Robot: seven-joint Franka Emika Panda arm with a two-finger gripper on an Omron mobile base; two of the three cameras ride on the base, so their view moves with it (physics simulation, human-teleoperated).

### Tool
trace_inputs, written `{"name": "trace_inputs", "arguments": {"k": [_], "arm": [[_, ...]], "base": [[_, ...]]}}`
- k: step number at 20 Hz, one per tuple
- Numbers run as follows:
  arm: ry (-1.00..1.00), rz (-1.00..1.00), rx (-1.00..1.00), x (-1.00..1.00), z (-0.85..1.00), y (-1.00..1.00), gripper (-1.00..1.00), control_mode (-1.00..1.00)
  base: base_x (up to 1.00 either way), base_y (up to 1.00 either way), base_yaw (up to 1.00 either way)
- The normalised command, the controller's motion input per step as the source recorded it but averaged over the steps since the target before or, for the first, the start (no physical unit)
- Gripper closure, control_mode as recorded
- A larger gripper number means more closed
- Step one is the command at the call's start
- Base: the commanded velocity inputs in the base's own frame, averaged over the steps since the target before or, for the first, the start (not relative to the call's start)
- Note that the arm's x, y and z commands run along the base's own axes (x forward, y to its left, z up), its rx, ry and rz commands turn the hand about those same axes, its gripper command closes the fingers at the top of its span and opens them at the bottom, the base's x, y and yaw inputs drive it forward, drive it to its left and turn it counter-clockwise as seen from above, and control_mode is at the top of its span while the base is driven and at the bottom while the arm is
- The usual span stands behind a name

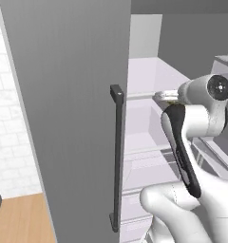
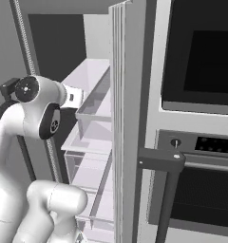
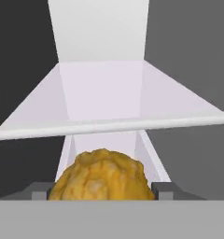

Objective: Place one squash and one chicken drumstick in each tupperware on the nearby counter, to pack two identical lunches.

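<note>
A yellow, lumpy squash [image 3: 102, 175] sits between my two dark fingertips [image 3: 39, 190] in the hand view and touches both. My gripper [image 3: 102, 191] is shut on it. The hand is inside an open fridge, just in front of a white shelf [image 3: 109, 123] that crosses above the squash. From the left base view, the gripper [image 1: 166, 96] reaches in at mid shelf height, with a sliver of yellow at its tip. In the right base view, the gripper [image 2: 77, 98] points toward the clear shelves.
The grey fridge door [image 1: 63, 118] with its long dark handle [image 1: 117, 156] stands open at my left. Clear drawers and shelves [image 2: 94, 142] stack below the hand. An oven [image 2: 201, 142] stands behind the fridge's right door, which has a dark bar handle [image 2: 166, 190].
</note>
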Motion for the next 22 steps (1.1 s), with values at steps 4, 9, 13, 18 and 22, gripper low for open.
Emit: {"name": "trace_inputs", "arguments": {"k": [4,9,13,18,22], "arm": [[0.00,0.17,-0.04,-1.00,-0.27,0.33,1.00,-1.00],[0.00,0.22,0.00,-1.00,-0.27,0.10,1.00,-1.00],[0.00,0.00,0.00,0.00,0.00,0.00,1.00,1.00],[0.00,0.00,0.00,0.00,0.00,0.00,1.00,1.00],[0.00,0.00,0.00,0.00,0.00,0.00,1.00,1.00]], "base": [[0.00,0.00,0.00],[0.00,0.00,0.00],[-1.00,0.06,0.17],[-1.00,0.15,0.05],[-1.00,0.00,0.00]]}}
